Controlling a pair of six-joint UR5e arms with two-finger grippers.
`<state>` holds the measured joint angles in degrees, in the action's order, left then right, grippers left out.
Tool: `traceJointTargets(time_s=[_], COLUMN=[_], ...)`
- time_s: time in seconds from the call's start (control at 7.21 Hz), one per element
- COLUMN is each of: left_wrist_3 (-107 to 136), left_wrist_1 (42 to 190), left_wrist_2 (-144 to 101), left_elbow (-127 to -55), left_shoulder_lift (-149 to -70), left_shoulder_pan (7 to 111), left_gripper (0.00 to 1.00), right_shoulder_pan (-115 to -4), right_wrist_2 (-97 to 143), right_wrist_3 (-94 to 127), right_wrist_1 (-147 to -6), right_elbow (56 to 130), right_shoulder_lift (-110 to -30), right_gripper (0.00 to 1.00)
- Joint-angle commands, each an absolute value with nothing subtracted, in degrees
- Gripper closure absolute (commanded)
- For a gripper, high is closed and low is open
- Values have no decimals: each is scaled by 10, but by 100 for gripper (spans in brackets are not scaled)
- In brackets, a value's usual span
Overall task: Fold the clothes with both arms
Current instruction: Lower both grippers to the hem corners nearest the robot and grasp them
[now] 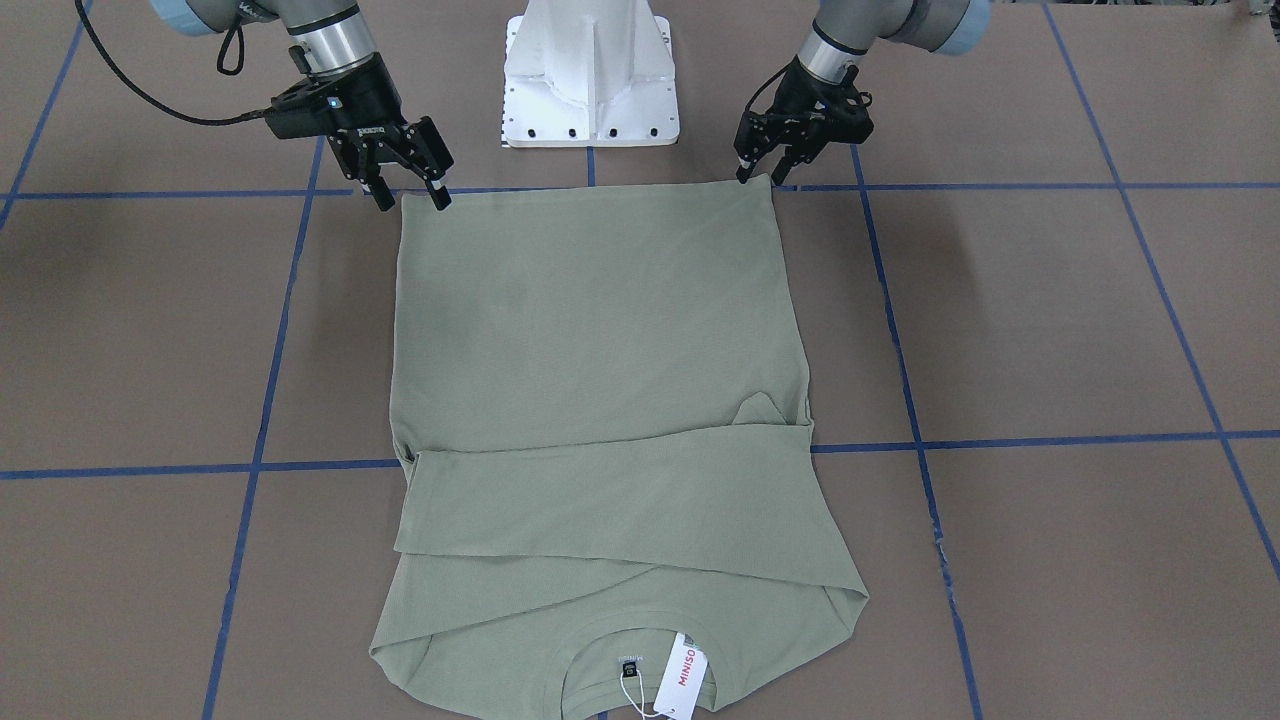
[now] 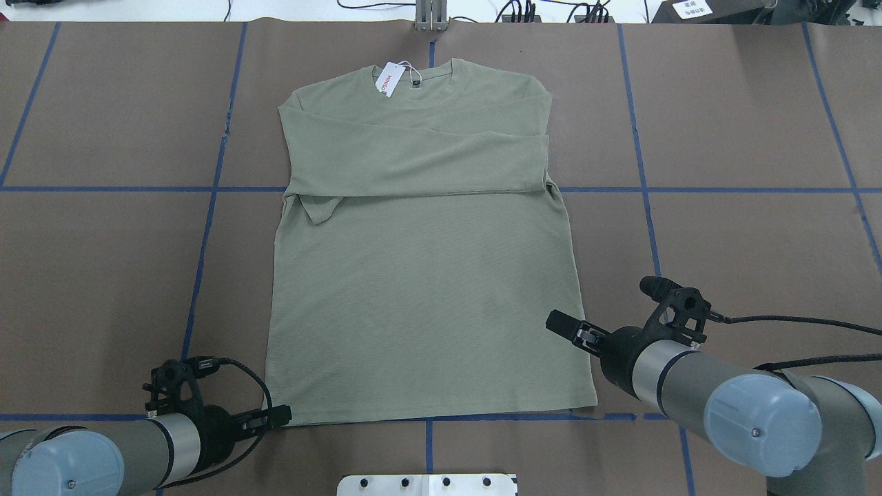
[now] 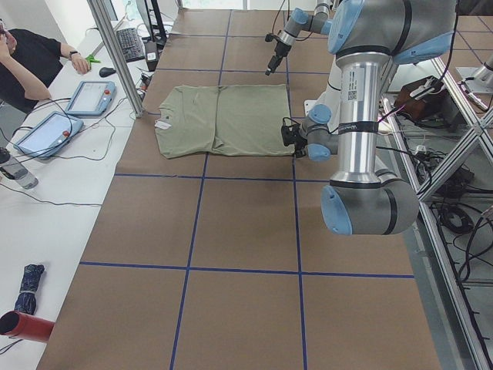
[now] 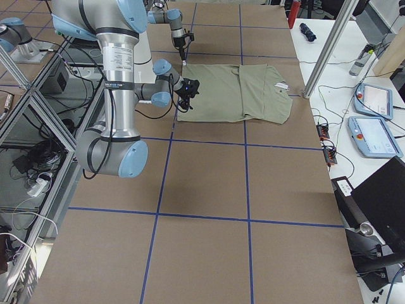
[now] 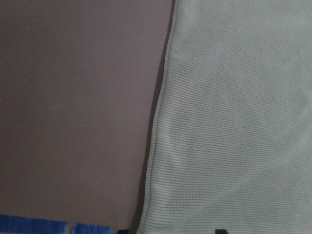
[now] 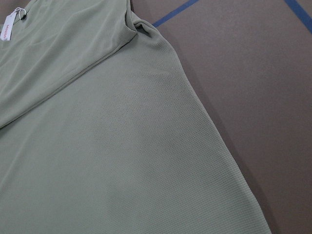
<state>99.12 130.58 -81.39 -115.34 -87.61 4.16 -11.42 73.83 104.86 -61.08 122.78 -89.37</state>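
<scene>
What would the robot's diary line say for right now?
shirt: flat, sleeves folded across | left gripper: open, at hem corner | right gripper: open, by other hem corner | grasp: not yet

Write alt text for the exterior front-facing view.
A pale sage-green long-sleeved shirt lies flat on a brown table with blue tape lines, sleeves folded across its upper body, MINISO hang tag nearest the camera. The left gripper and right gripper are open at the two hem corners, beside the white pedestal base.
</scene>
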Motion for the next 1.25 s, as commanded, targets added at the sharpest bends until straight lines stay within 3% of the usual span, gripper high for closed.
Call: traceJointTargets(time_s=[0.0, 0.28, 0.56, 0.69, 1.11], left_wrist_3=[991, 994, 994, 993, 988], left_wrist_1=[1306, 1306, 1306, 1306, 1306], left_wrist_2=[-814, -814, -814, -813, -817], left_elbow=[-1150, -1147, -1146, -1146, -1192], left_shoulder_lift=[-879, -879, -879, -879, -879], left_shoulder_pan=[40, 40, 40, 38, 44], left_gripper=[37, 52, 91, 100, 100], right_shoulder_pan=[-114, -114, -113, -106, -80], right_wrist_2=[738, 738, 738, 730, 716], right_wrist_3=[1049, 1049, 1049, 1050, 1105], right_wrist_1=[-611, -612, -612, -613, -630], right_elbow=[1228, 1228, 1224, 1213, 1204], right_shoulder_lift=[-894, -893, -893, -892, -894], right_gripper=[0, 0, 0, 1, 10])
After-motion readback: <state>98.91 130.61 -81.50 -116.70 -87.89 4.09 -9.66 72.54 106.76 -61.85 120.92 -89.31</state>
